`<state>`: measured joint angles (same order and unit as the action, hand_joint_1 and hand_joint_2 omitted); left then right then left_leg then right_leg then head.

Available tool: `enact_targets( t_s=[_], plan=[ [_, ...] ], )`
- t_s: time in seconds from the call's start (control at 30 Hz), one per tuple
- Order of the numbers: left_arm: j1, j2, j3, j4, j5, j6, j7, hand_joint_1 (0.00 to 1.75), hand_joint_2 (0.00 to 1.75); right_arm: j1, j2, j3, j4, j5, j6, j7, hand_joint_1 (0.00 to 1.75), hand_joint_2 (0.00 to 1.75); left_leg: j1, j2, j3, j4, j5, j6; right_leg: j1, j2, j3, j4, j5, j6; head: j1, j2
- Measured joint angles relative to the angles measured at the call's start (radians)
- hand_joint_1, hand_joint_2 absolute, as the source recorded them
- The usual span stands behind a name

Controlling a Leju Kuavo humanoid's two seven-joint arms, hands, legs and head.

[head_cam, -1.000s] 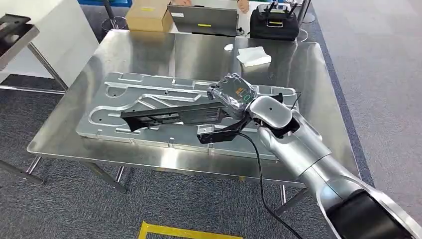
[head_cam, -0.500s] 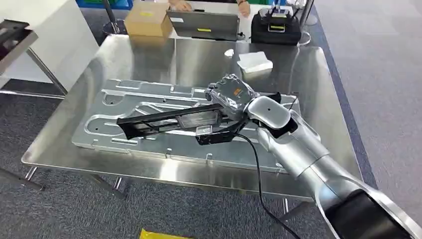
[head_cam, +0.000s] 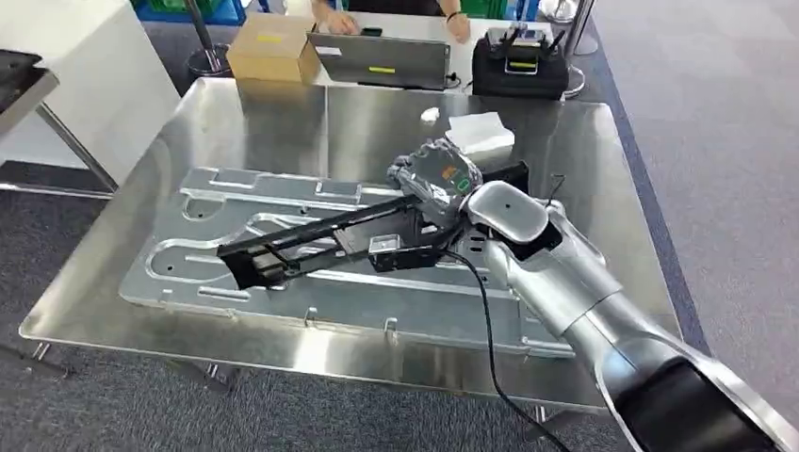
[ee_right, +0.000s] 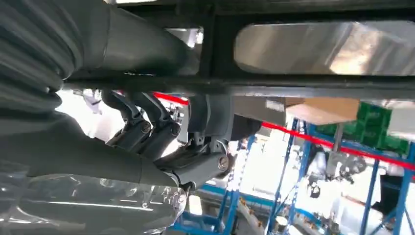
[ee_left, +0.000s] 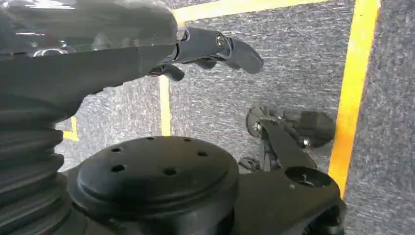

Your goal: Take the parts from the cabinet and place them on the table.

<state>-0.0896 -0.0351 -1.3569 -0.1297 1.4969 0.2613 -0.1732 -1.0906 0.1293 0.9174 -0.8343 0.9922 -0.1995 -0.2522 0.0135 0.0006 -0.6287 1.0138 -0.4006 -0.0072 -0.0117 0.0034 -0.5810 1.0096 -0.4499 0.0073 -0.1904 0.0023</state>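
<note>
Compared with a second ago the long black part (head_cam: 320, 241) has swung: its far end has dropped toward the near-left side of the table and now tilts down over the big pressed metal panel, and the whole view has slid a bit too (so the camera moved, not the table).

Biggest thing first: the steel table (head_cam: 584, 151), shiny, with the flat silver panel (head_cam: 188, 273) lying across most of it. The black part sits above that panel, running from the right hand (head_cam: 435, 179) out toward the robot's left, lower at the far tip. I can't tell if the tip is touching the panel or just over it.

The right hand grips the part at its near end, fingers (ee_right: 147, 128) wrapped around a bar of it in the wrist view. A black cable (head_cam: 490, 320) hangs off the silver forearm.

The left hand (ee_left: 205, 49) hangs down by the carpet with yellow floor tape (ee_left: 352, 83), nothing in it, fingers held loosely apart.

At the table's far edge: a cardboard box (head_cam: 271, 45), a laptop (head_cam: 382, 58) with a person's hands (head_cam: 332, 21) at it, a black case (head_cam: 520, 66), and a white cloth (head_cam: 481, 130) just behind the right hand.
</note>
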Motion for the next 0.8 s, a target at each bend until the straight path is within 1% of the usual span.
enact_targets(
  t_s=[0.03,0.07,0.1,0.2,0.23,0.3,0.4,0.43,0.5,0.53,0.67,0.8],
  plan=[
    [0.000,-0.003,0.000,0.000,0.000,0.000,-0.001,0.00,1.75,-0.001,0.000,0.000,0.000,-0.002,0.000,0.000,1.75,1.75,0.007,-0.002,0.002,-0.004,0.007,-0.001,0.004,-0.003,0.001,0.004,-0.006,-0.002,0.000,0.000],
    [-0.002,-0.004,0.000,0.000,0.000,0.000,-0.001,0.00,1.75,-0.003,0.000,0.000,0.000,-0.005,0.000,0.000,1.75,1.75,0.004,-0.003,0.001,-0.003,0.007,-0.003,0.003,-0.003,0.001,0.001,0.000,-0.022,0.000,0.000],
    [-0.003,-0.005,0.000,0.000,0.000,0.000,-0.001,0.00,1.75,-0.004,0.000,0.000,0.000,-0.005,0.000,0.000,1.75,1.75,0.002,-0.006,0.000,-0.003,0.006,-0.002,0.003,-0.004,0.003,0.000,-0.002,-0.026,0.000,0.000],
    [-0.003,-0.006,0.000,0.000,0.000,0.001,-0.001,0.00,1.75,-0.008,-0.002,0.000,0.001,-0.006,0.000,0.002,1.75,1.75,-0.002,-0.008,0.001,-0.003,0.003,0.007,0.001,-0.004,0.008,-0.007,-0.002,-0.026,0.000,0.000],
    [-0.003,-0.006,-0.001,0.000,0.000,0.001,-0.001,0.00,1.75,-0.010,-0.002,0.000,0.001,-0.006,0.001,0.002,1.75,1.75,-0.003,-0.007,0.001,-0.003,0.002,0.012,-0.001,-0.004,0.008,-0.009,-0.002,-0.026,0.000,0.000],
    [-0.003,-0.006,-0.002,0.000,0.000,0.001,-0.009,0.00,1.75,-0.011,-0.003,0.000,0.001,-0.010,0.003,0.006,1.75,1.75,-0.006,-0.007,0.001,-0.003,0.001,0.015,-0.002,-0.004,0.008,-0.010,-0.002,-0.026,0.000,0.000],
    [-0.002,-0.006,-0.003,0.000,-0.001,0.006,-0.024,0.00,1.75,-0.011,-0.005,0.000,0.003,-0.016,0.002,0.008,1.75,1.75,-0.008,-0.007,0.001,-0.002,0.001,0.018,-0.004,-0.004,0.008,-0.013,0.001,-0.017,0.000,0.000],
    [-0.002,-0.006,-0.003,0.000,-0.001,0.006,-0.028,0.00,1.75,-0.011,-0.006,0.000,0.005,-0.017,0.001,0.008,1.75,1.75,-0.008,-0.007,0.000,-0.002,0.001,0.018,-0.005,-0.004,0.009,-0.013,0.000,-0.011,0.000,0.000],
    [-0.002,-0.006,-0.005,0.000,-0.002,0.009,-0.038,0.00,1.75,-0.009,-0.007,0.000,0.008,-0.019,-0.003,0.003,1.75,1.75,-0.009,-0.007,0.000,0.000,-0.001,0.020,-0.007,-0.004,0.009,-0.014,0.002,0.012,0.000,0.000],
    [-0.002,-0.006,-0.009,0.000,-0.003,0.011,-0.040,0.00,1.75,-0.009,-0.008,0.002,0.009,-0.019,-0.006,-0.001,1.75,1.75,-0.010,-0.007,0.000,0.000,-0.001,0.020,-0.008,-0.004,0.009,-0.014,0.001,0.018,0.000,0.000],
    [-0.001,-0.006,-0.019,0.000,-0.003,0.014,-0.045,0.00,1.75,-0.002,-0.011,0.005,0.018,-0.022,-0.019,-0.008,1.75,1.75,-0.010,-0.007,0.000,0.000,0.000,0.020,-0.008,-0.004,0.008,-0.013,0.002,0.019,0.000,0.000],
    [-0.001,-0.006,-0.026,0.000,-0.006,0.039,-0.045,0.00,1.75,0.001,-0.013,0.006,0.024,-0.026,-0.023,-0.008,1.75,1.75,-0.009,-0.007,0.000,-0.001,0.000,0.019,-0.008,-0.004,0.007,-0.011,0.001,0.019,0.000,0.000]
  ],
)
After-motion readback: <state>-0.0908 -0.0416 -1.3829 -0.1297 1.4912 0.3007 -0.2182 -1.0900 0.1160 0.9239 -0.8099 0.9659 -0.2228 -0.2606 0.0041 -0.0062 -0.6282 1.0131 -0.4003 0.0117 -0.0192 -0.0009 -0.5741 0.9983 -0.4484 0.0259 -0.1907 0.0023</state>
